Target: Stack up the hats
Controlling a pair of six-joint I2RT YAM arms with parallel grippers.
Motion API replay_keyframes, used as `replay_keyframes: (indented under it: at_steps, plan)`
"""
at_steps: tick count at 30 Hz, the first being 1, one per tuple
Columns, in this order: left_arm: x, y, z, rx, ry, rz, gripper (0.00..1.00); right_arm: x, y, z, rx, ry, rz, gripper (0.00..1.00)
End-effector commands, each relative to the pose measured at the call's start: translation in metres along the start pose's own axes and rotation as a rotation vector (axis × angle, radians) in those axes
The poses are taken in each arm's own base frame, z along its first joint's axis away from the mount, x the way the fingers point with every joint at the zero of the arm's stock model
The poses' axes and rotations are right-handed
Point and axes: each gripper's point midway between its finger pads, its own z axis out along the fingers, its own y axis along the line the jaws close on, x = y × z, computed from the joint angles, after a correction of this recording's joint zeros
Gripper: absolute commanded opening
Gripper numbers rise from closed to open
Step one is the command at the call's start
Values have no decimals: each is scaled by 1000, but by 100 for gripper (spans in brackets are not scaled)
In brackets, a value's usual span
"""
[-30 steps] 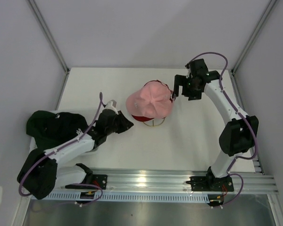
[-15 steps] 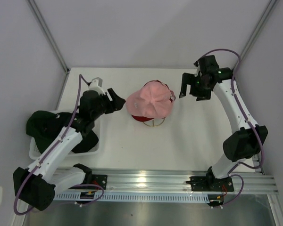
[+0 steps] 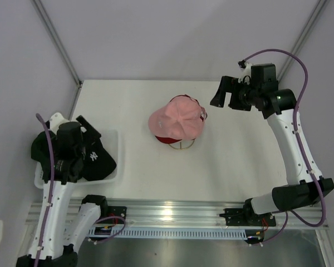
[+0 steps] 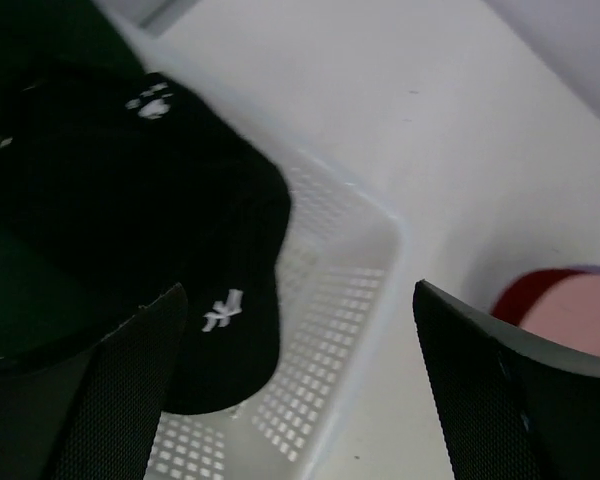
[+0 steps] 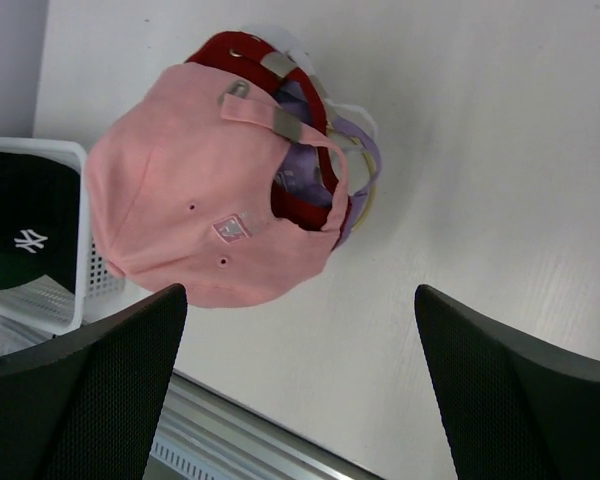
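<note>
L jaws: spread wide above the white tray. The fingers are well apart w/ nothing between them, so they grip nothing and touch nothing. Directly below them, inside the tray, lies the black cap, white logo up. The dark green cap is at the tray's left end, touching the black one (in L wrist view it's only a dark patch beside the black crown).

R jaws: also fully open and empty, up in the air, far right of the tray and past the stack. Its fingers are off to the right of the stack, w/o contact.

The stack stands on the worktop, right of the tray and clear of its rim. The pink cap is on top, strap end facing away from the tray. The red cap is under it. The lavender cap is below those, only an edge showing in R wrist view. The gold-edged brim of a whitish cap pokes out at the bottom of the stack.

So at least 4 caps are stacked right of the tray and 2 are in the tray.
</note>
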Motion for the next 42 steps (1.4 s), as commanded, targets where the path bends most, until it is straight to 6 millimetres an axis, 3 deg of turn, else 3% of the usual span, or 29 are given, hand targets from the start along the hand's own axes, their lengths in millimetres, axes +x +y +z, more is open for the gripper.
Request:
replay_keyframes:
  at_steps: [1, 8, 13, 16, 18, 19, 22, 23, 27, 28, 29, 31, 32, 34, 35, 38, 41, 42]
  plan:
    - [29, 55, 16, -227, 99, 54, 96, -12, 19, -1, -113, -64, -31, 100]
    - [22, 70, 54, -338, 121, 216, 86, -13, 22, 7, -140, -56, -43, 100]
    - [39, 71, 76, -341, 169, 264, 78, -17, 19, 8, -120, -68, -44, 100]
    - [39, 72, 86, -361, 173, 284, 68, -22, 19, 6, -113, -77, -50, 100]
    - [38, 75, 89, -376, 172, 296, 56, -25, 20, 3, -107, -87, -52, 100]
    - [35, 74, 90, -374, 162, 295, 38, -26, 20, 2, -104, -90, -53, 100]
    - [28, 73, 84, -361, 146, 291, 1, -31, 20, -2, -95, -106, -56, 100]
    - [25, 71, 82, -351, 140, 296, 1, -32, 20, -2, -96, -108, -52, 100]
    - [-8, 41, 56, -185, 81, 326, 1, -39, 25, -5, -109, -123, -54, 100]
    - [-10, 28, 44, -97, 85, 338, 1, -42, 27, -7, -113, -131, -56, 100]
    - [-33, 13, 30, -28, 34, 371, 1, -42, 27, -6, -116, -131, -57, 100]
    - [-41, 3, 10, 47, 20, 404, 1, -44, 29, -4, -125, -129, -54, 100]
    - [-58, -11, -6, 114, -22, 424, 1, -46, 30, -4, -128, -131, -52, 99]
    - [-59, -16, -18, 161, -14, 451, 1, -48, 32, -3, -138, -134, -49, 100]
    - [-69, -29, -32, 235, -36, 478, 1, -51, 34, -5, -145, -141, -51, 100]
    - [-67, -55, -56, 430, -47, 585, 1, -55, 40, -6, -173, -152, -57, 100]
    - [-56, -96, -85, 748, -107, 704, 2, -61, 50, -10, -220, -173, -79, 99]
    - [-56, -117, -111, 921, -177, 739, 2, -65, 54, -14, -238, -185, -90, 99]
